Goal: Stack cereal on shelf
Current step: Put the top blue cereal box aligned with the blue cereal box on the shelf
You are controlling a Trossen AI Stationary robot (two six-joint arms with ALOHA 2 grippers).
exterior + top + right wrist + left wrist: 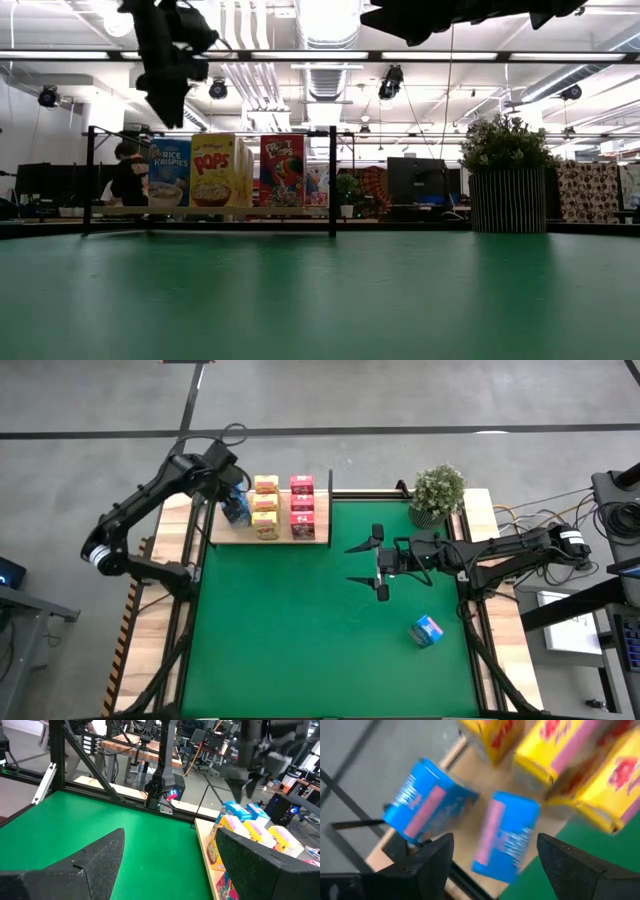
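The shelf (pixel 320 534), a light-wood board with black posts, lies at the mat's far left. Yellow cereal boxes (pixel 265 506) and pink ones (pixel 302 506) stand on it in rows, and two blue boxes (pixel 422 805) (pixel 507 835) stand at its left end. My left gripper (pixel 230 488) hangs open above the blue boxes, pointing steeply down and clear of them. In the low view it (pixel 165 100) hovers over the blue box front (pixel 169 172). Another blue box (pixel 427 630) lies on the green mat at the near right. My right gripper (pixel 368 566) waits open and level over the mat.
A potted plant (pixel 438 492) stands at the far right corner of the green mat (pixel 300 640). The shelf's black post (pixel 332 180) rises at the board's right end. Cables and equipment lie off the table's right side (pixel 600 530).
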